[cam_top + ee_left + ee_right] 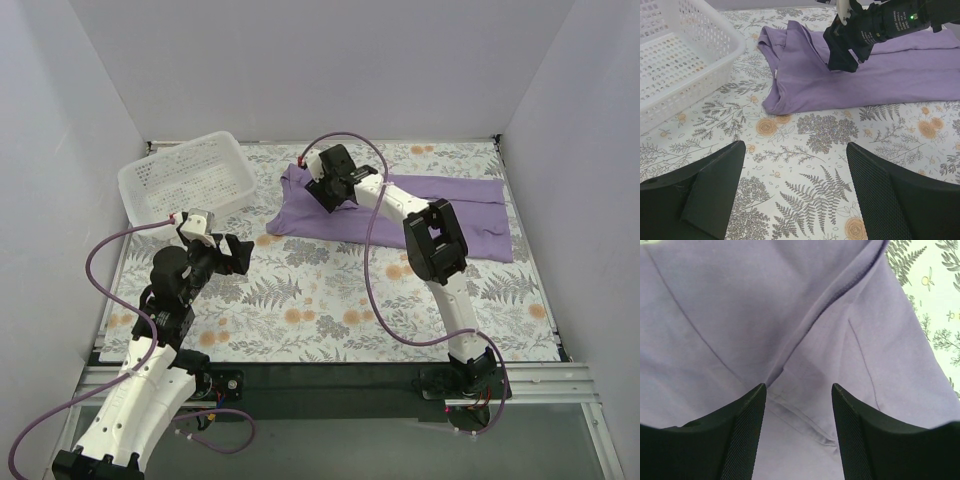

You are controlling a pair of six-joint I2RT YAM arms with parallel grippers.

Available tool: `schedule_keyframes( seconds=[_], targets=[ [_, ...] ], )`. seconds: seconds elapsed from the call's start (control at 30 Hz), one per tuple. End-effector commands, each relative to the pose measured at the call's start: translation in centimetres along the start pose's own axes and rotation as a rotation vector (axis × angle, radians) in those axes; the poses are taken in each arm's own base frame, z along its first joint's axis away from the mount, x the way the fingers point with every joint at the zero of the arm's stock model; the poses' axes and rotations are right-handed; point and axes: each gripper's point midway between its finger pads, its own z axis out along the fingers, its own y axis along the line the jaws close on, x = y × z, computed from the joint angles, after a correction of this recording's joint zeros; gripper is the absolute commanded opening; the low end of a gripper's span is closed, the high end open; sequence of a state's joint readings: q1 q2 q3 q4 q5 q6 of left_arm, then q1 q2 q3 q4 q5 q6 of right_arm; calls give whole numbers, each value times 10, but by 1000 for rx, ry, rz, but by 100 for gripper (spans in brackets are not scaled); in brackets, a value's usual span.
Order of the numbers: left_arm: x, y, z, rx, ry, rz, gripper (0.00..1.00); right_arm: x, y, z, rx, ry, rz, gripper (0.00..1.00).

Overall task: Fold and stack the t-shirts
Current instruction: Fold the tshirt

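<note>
Over the t-shirt (740,315), the right gripper (799,390) stood with jaws parted, grasping nothing; the left gripper (795,150) stood released. Fold grasp apparently pending: lower, pinch the fabric ridge.

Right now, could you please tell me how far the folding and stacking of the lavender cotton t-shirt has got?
It is at an early stage. Done: the lavender cotton t-shirt lies as a long band on the floral table, seemingly folded lengthwise. In hand: the right gripper is open just above its collar end, and the left gripper hangs open beside it, holding nothing. Left: the crosswise folds and the stacking.
</note>
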State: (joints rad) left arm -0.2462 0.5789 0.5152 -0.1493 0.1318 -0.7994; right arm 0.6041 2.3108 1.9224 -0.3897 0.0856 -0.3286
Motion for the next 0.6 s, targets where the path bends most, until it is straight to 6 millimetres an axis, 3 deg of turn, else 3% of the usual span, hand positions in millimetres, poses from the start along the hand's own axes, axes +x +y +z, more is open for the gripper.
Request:
schedule_keyframes(
  seconds=[0.0, 0.13, 0.43, 0.57],
  targets=[
    [-5, -4, -1, 22, -18, 19, 81, -26, 7, -8, -1, -72, 6, 61],
    [-5, -5, -1, 27, -19, 19, 81, -21, 13, -2, -3, -58, 3, 60],
    [-6, -5, -2, 29, -21, 20, 81, -10, 1, 7, 73, -18, -8, 53],
    [-7, -6, -2, 31, -26, 22, 81, -8, 3, 9, 70, -12, -9, 45]
  ],
)
